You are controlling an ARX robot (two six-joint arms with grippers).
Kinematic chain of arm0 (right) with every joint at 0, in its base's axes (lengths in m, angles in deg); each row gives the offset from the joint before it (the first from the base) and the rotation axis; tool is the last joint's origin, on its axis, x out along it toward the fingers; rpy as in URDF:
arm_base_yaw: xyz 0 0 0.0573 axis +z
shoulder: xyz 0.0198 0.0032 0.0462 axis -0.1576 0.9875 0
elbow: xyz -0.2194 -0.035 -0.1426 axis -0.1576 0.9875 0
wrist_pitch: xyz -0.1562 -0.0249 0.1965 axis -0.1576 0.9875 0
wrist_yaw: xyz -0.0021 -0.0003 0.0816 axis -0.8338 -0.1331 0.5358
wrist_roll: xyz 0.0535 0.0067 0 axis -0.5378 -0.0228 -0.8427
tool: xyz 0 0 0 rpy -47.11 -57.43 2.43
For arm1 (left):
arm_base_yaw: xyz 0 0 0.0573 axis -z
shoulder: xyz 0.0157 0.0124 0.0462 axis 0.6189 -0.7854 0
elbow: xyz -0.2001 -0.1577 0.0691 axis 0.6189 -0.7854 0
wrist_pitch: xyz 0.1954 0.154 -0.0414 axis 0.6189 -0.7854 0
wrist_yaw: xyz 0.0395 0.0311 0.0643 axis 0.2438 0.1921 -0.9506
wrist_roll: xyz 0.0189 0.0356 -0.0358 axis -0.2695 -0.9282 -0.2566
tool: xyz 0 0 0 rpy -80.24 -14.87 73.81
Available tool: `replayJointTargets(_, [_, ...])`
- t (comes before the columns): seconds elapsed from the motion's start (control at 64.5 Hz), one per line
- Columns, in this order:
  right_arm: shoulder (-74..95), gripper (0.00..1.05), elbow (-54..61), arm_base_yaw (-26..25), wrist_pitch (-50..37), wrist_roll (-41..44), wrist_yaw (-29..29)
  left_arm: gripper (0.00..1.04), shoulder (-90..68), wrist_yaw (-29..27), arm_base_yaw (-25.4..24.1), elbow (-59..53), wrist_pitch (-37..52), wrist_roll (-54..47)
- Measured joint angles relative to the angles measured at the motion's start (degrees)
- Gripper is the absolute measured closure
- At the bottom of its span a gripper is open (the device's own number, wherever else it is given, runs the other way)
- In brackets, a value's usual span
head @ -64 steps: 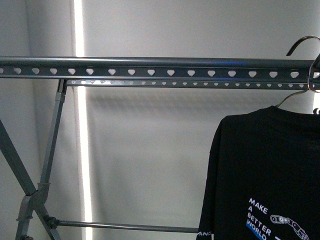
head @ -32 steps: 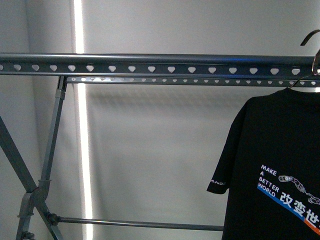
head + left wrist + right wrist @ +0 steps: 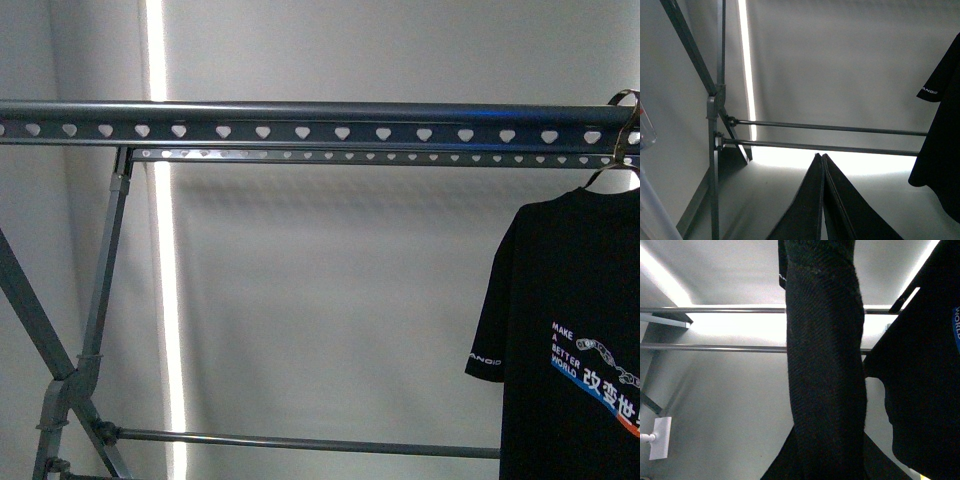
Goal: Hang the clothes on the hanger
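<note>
T-shirt (image 3: 580, 340) being carried rightward and upward since earlier frames | wire hook (image 3: 622, 125) being brought onto rail (image 3: 300, 122) | left gripper (image 3: 822, 200) closed, empty | right fingers: cannot tell

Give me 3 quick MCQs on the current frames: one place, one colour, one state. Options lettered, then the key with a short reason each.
1. Where is the T-shirt along the rack rail in the front view?
A. at the rail's left end
B. mid-rail
C. at the rail's right end

2. What colour is the shirt's fabric?
A. black
B. white
C. red

3. How do the left gripper jaws stand in the left wrist view?
A. wide open
B. pressed together with nothing between
C. clamped on a crossbar

Key: 1 C, the shirt hangs at the picture's right edge under the wire coat hanger, whose hook meets the rail there. 2 A, dark cloth with white lettering. 3 B, the two dark fingers meet along one line, clear of the lower crossbars.
</note>
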Motion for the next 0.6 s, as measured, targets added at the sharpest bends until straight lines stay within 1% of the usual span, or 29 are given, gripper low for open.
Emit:
replayJointTargets(0.093, [0.0, 0.95, 1.0, 0.3, -1.3, 0.0, -0.3, 1.01, 1.9, -0.2, 0.0, -0.8, -0.5, 0.0])
replayJointTargets(0.124, [0.0, 0.91, 1.4, 0.3, -2.0, 0.0, -0.7, 1.01, 4.0, 0.0, 0.0, -0.8, -3.3, 0.0])
replayJointTargets(0.155, [0.0, 0.86, 2.0, 0.3, -2.8, 0.0, -0.9, 1.01, 6.6, 0.0, 0.0, -0.8, -6.8, 0.0])
replayJointTargets(0.202, [0.0, 0.79, 2.5, 0.3, -4.3, -0.1, -0.8, 1.01, 9.4, 0.0, 0.0, -0.8, -9.0, 0.0])
replayJointTargets(0.279, [-0.7, 0.66, 4.3, 0.2, -6.8, -0.9, -0.4, 1.01, 10.9, 0.0, 0.0, -0.8, -9.6, 0.0])
replayJointTargets(0.388, [-5.0, 0.42, 9.8, -0.5, -13.3, -1.7, 0.0, 1.01, 11.0, 0.0, 0.0, -0.8, -9.7, 0.0])
replayJointTargets(0.403, [-6.4, 0.36, 11.3, -0.8, -14.9, -1.7, 0.2, 1.01, 11.0, 0.0, 0.0, -0.8, -9.7, 0.0])
replayJointTargets(0.45, [-10.0, 0.26, 14.8, -1.4, -18.1, -2.3, 1.7, 1.01, 11.0, 0.0, 0.0, -0.8, -9.7, 0.0])
replayJointTargets(0.481, [-11.5, 0.22, 16.1, -1.7, -19.2, -2.3, 2.3, 1.01, 11.1, 0.0, 0.0, -0.8, -9.7, 0.0])
replayJointTargets(0.512, [-14.6, 0.15, 18.7, -2.1, -21.4, -2.5, 3.1, 1.01, 11.1, 0.0, 0.0, -0.8, -9.7, 0.0])
replayJointTargets(0.574, [-19.7, 0.06, 23.2, -2.7, -24.9, -3.4, 5.2, 1.01, 11.1, 0.0, 0.0, -0.8, -9.7, 0.0])
replayJointTargets(0.605, [-22.4, 0.06, 25.7, -3.0, -26.6, -3.8, 6.3, 1.01, 11.1, 0.0, 0.0, -0.8, -9.7, 0.0])
